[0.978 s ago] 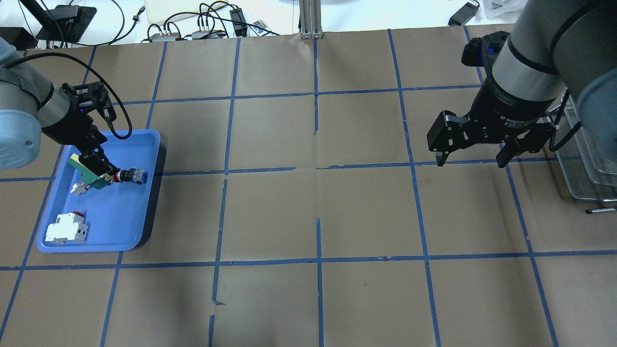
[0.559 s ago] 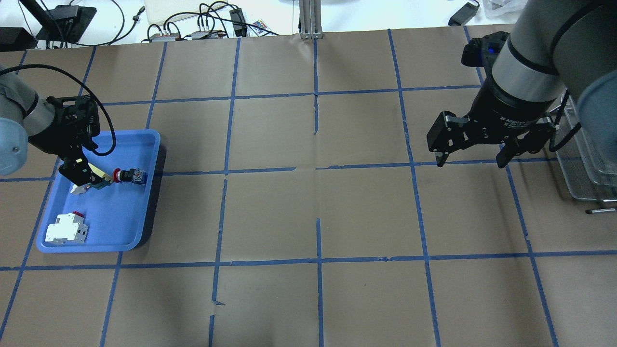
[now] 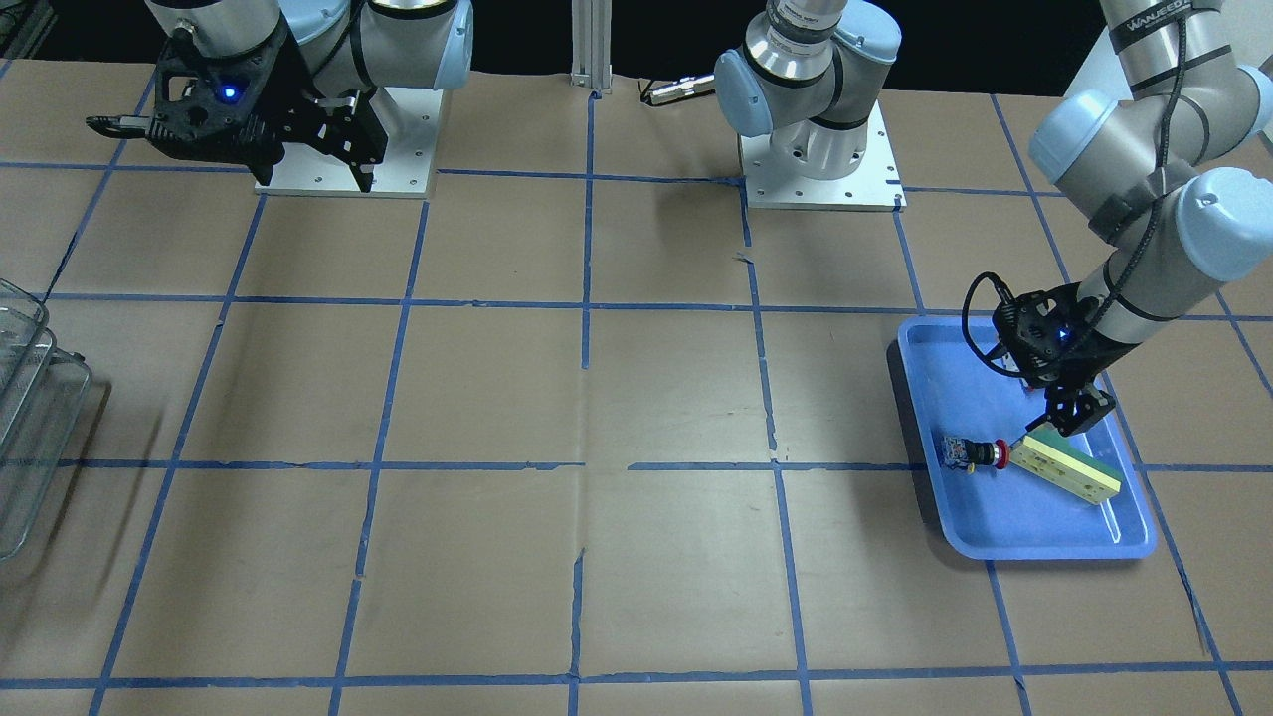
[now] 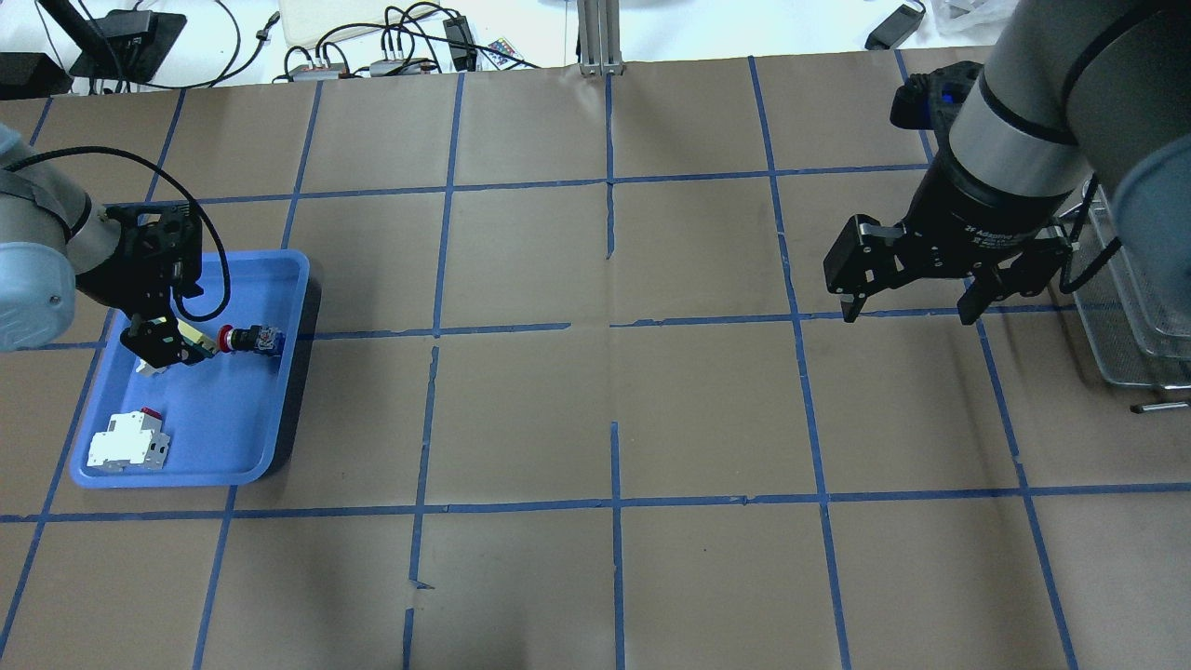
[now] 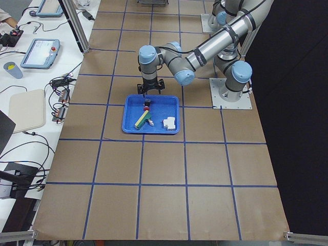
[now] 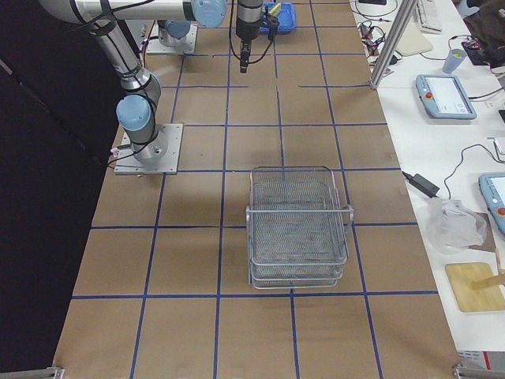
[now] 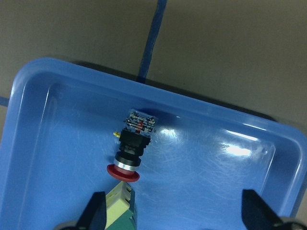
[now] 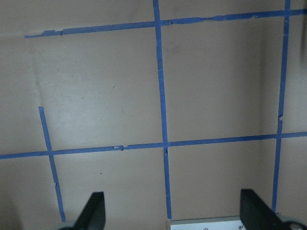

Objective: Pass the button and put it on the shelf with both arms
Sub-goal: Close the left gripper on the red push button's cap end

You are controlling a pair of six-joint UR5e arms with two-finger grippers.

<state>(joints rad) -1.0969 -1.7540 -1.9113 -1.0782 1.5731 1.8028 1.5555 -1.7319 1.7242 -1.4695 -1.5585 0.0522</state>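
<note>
The button (image 4: 247,339) lies on its side in the blue tray (image 4: 284,279), red head toward my left gripper (image 4: 158,349). That gripper is open and empty, low over the tray and just left of the button. In the left wrist view the button (image 7: 132,151) lies ahead of the open gripper (image 7: 175,213), beyond the fingertips. The button also shows in the front view (image 3: 975,453). My right gripper (image 4: 909,312) is open and empty, held above the table near the shelf (image 4: 1144,316). The shelf (image 6: 298,229) holds nothing.
A green-and-cream bar (image 3: 1069,467) lies in the tray beside the button's head, partly under my left gripper. A white-and-red block (image 4: 128,442) lies in the tray's near corner. Cables and boxes lie beyond the table's far edge.
My left gripper has shifted left over the tray and turned, and its tips now sit a little back from the button. The button and the right arm have not moved.
</note>
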